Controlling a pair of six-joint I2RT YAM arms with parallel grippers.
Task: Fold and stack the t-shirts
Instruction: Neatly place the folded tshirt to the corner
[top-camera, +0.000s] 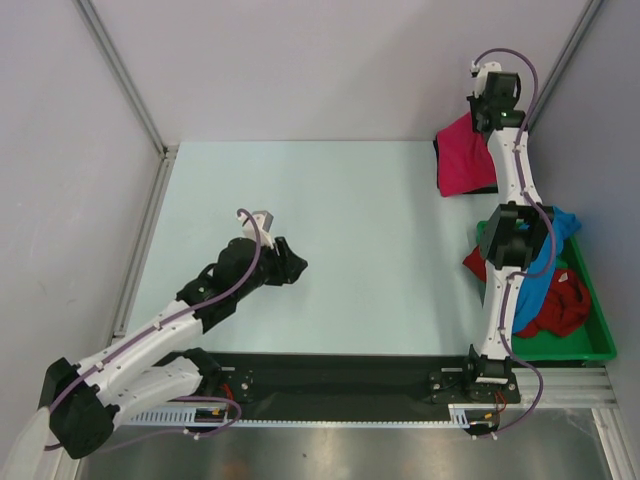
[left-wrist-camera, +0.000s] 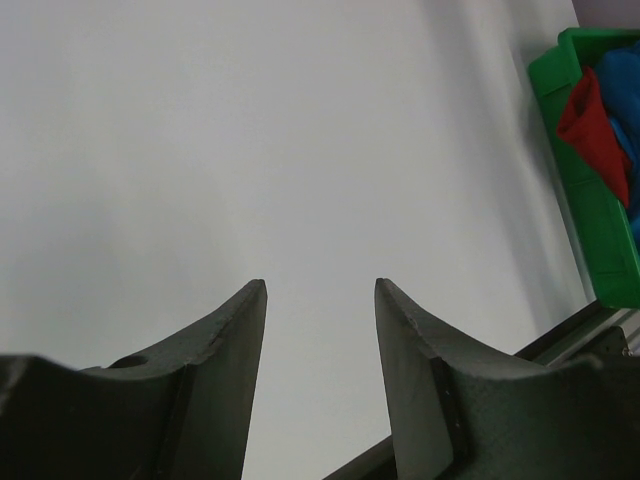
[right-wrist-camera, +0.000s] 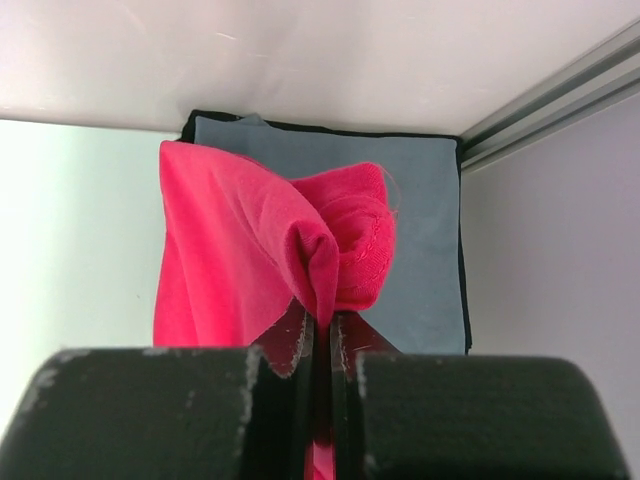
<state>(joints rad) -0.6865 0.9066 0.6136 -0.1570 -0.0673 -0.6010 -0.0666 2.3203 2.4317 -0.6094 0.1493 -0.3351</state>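
Note:
At the table's far right corner, my right gripper is shut on a bunched fold of the bright pink-red t-shirt. That shirt drapes over a flat folded grey-blue t-shirt lying against the back wall. The bright blue t-shirt and the darker red t-shirt lie crumpled in the green tray. Over the bare left-centre of the table, my left gripper stands open with nothing between its fingers.
The right arm runs over the tray's left side. Metal frame posts and grey walls close in the table at the back and sides. A black strip carrying the arm bases runs along the near edge.

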